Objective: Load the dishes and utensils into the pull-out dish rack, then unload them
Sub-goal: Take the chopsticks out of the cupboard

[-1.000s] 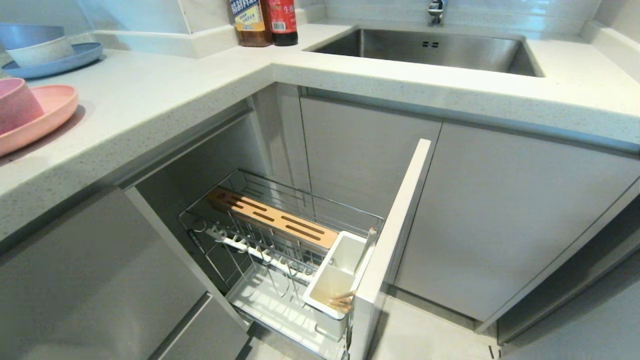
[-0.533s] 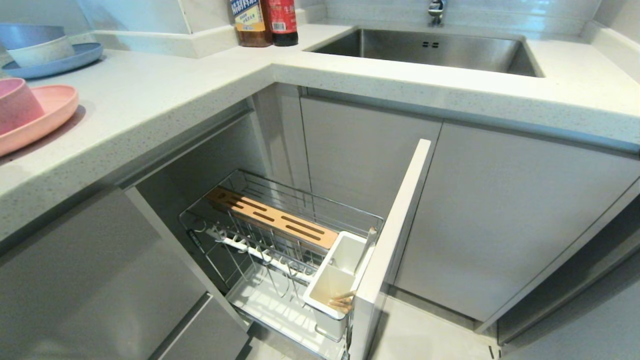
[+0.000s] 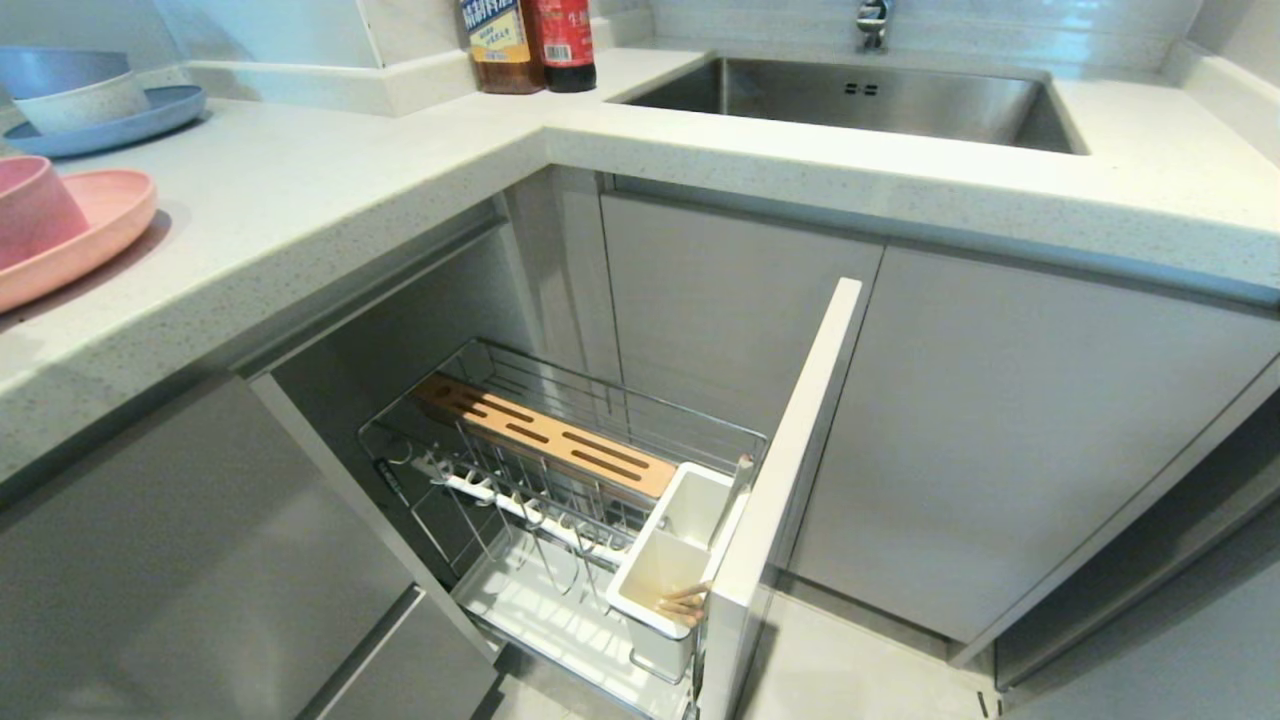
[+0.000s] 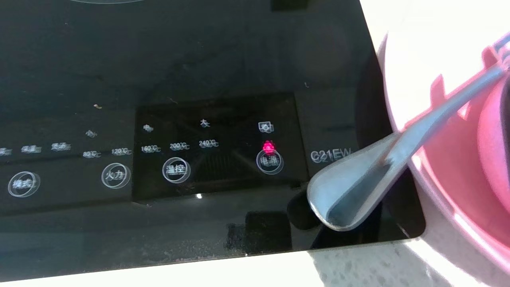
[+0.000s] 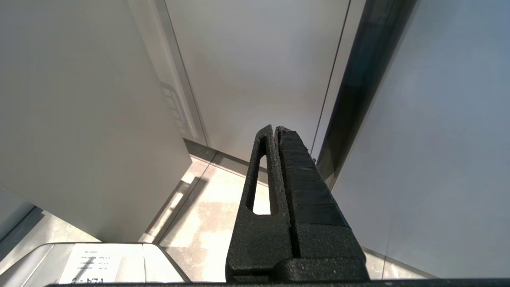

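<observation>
The pull-out dish rack [image 3: 612,398] stands drawn out of the cabinet, its pale front panel [image 3: 790,450] towards me. Wooden chopsticks [image 3: 685,603] lean in the nearer white cup [image 3: 650,575]. A thin grey piece [image 3: 740,480] stands in the farther cup. The pink bowl [image 3: 35,210] sits on the pink plate [image 3: 115,215] at the counter's left edge. In the left wrist view a silver utensil handle [image 4: 350,191] juts over a black cooktop [image 4: 159,79], running back to the pink plate [image 4: 450,159]. The left gripper shows in no view. My right gripper [image 5: 276,128] is shut and empty, parked low by the cabinet fronts.
A blue plate with stacked bowls [image 3: 130,120] stands at the back left of the counter. Two bottles [image 3: 530,45] are in the corner, with a steel sink [image 3: 860,100] to their right. The cooktop's red light [image 4: 268,146] is lit.
</observation>
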